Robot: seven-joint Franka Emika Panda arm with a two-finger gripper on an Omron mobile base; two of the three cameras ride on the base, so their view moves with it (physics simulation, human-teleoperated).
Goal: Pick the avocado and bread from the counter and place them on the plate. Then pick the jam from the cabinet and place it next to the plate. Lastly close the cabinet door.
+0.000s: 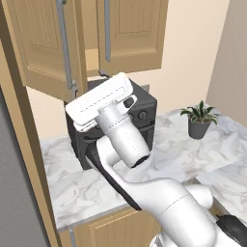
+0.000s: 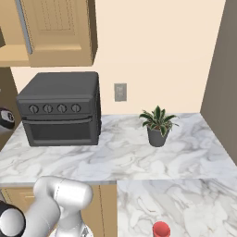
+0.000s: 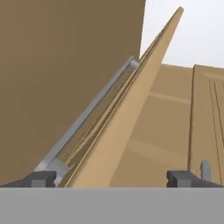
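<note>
My gripper (image 3: 114, 178) is open, and its two dark fingertips (image 3: 43, 179) stand on either side of the thin edge of the cabinet door (image 3: 131, 118). The door's grey bar handle (image 3: 87, 116) runs diagonally just inside the left fingertip. In the left base view my white hand (image 1: 99, 99) is raised to the lower corner of the open cabinet door (image 1: 41, 48), close to the handle (image 1: 65, 48). The cabinet (image 1: 91, 65) hangs above the marble counter (image 1: 72, 178). The avocado, bread and plate are out of view.
A dark grey oven (image 2: 60, 109) stands on the counter (image 2: 125, 157) under the cabinet (image 2: 55, 32). A potted plant (image 2: 157, 125) sits to its right. A small red rounded object (image 2: 161, 229) lies at the near counter edge. A tall wooden panel (image 1: 19, 144) borders the left.
</note>
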